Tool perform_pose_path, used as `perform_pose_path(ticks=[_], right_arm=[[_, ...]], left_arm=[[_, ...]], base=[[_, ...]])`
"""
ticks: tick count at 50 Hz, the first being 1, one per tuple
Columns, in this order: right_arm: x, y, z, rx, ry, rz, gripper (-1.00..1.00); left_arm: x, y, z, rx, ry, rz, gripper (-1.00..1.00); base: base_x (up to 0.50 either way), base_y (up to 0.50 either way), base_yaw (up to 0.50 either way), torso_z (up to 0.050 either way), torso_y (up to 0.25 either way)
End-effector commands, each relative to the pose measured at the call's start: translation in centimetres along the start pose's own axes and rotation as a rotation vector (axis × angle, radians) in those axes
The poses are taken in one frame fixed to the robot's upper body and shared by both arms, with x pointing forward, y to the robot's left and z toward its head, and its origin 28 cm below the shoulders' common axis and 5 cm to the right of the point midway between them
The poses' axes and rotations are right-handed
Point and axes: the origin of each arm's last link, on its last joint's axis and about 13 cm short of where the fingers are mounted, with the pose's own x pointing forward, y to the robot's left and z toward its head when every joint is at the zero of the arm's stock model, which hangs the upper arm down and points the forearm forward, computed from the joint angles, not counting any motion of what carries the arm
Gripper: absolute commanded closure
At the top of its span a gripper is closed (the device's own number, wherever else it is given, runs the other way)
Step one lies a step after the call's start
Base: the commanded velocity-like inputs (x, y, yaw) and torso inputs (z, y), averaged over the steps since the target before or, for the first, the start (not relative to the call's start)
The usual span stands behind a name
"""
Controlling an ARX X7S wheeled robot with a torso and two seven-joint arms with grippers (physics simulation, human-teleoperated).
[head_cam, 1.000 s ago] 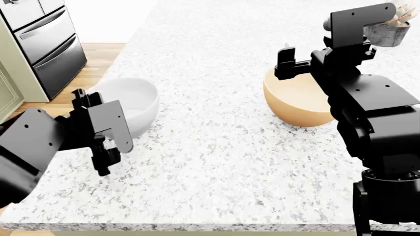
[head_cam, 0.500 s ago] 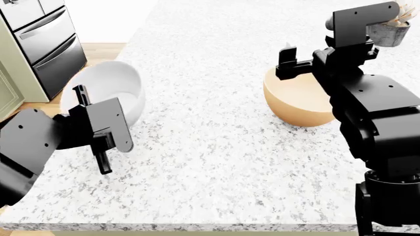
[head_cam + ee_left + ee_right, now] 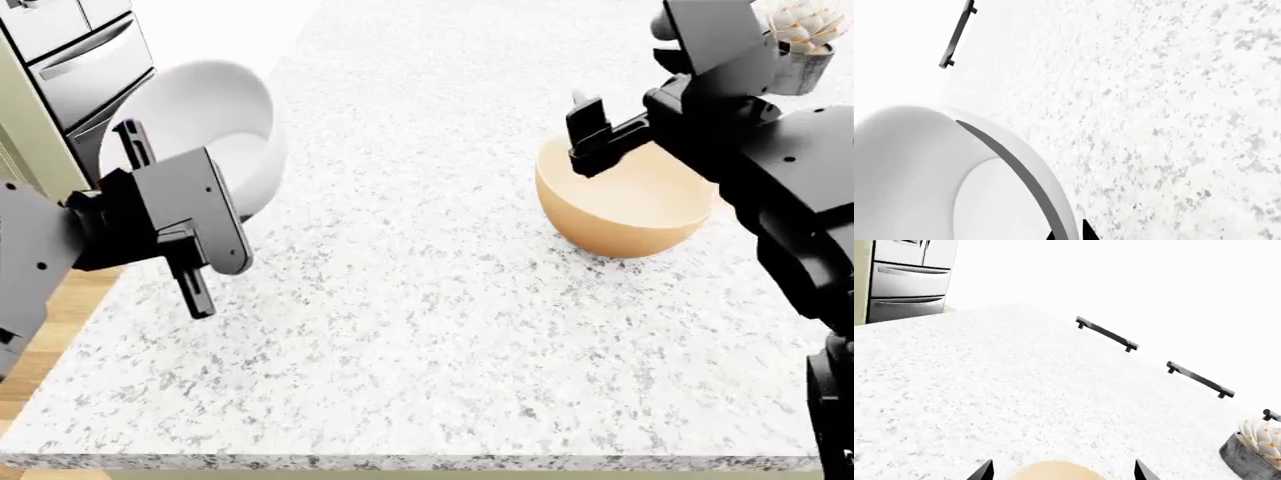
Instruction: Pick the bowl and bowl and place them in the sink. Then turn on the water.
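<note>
We now have the white bowl (image 3: 207,115) lifted clear of the surface (image 3: 441,300), left pincer (image 3: 160,215) clamped on its rim, while the right pincer (image 3: 587,125) hovers spread wide above the peach bowl (image 3: 621,210) sitting near the plant pot (image 3: 801,45).

The white bowl (image 3: 207,115) was glossy, deep and round. It was tilted steeply on its side, its opening facing up and to the left, at the tabletop's left edge and lifted off it, its rim (image 3: 1024,175) pinched in the left tool (image 3: 167,215). The peach bowl (image 3: 627,205) stood upright on the tabletop, well apart to the right, its hollow empty.
</note>
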Motion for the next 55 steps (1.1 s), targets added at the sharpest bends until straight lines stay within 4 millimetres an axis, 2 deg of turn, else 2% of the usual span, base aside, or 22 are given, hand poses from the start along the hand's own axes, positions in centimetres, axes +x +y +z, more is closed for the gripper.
perform_pose_path(ticks=[1, 10, 17, 29, 34, 55], right_arm=[[-4.2, -1.2, 2.2, -0.215, 0.170, 0.171, -1.00], [-6.6, -1.3, 2.9, -0.316, 0.334, 0.348, -1.00], [-7.2, -1.0, 2.8, -0.366, 0.439, 0.421, -1.00], [-8.4, -1.0, 3.2, -0.395, 0.495, 0.467, -1.00], [-7.8, -0.9, 2.9, -0.395, 0.507, 0.461, -1.00], [-2.7, -0.4, 2.3, -0.434, 0.562, 0.410, -1.00]], left_arm=[[-0.6, 0.6, 0.8, 0.021, -0.054, 0.055, 1.00], [-0.3, 0.5, 0.9, 0.023, -0.058, 0.056, 1.00], [-0.3, 0.4, 0.8, 0.025, -0.057, 0.055, 1.00], [-0.4, 0.0, 0.9, 0.027, -0.058, 0.048, 1.00], [-0.4, 0.0, 0.9, 0.028, -0.056, 0.048, 1.00], [-0.2, 0.1, 0.7, 0.023, -0.060, 0.040, 1.00]], base=[[0.00, 0.00, 0.00, 0.000, 0.000], [0.00, 0.00, 0.00, 0.000, 0.001], [0.00, 0.00, 0.00, 0.000, 0.000], [0.00, 0.00, 0.00, 0.000, 0.001], [0.00, 0.00, 0.00, 0.000, 0.000], [0.00, 0.00, 0.00, 0.000, 0.001]])
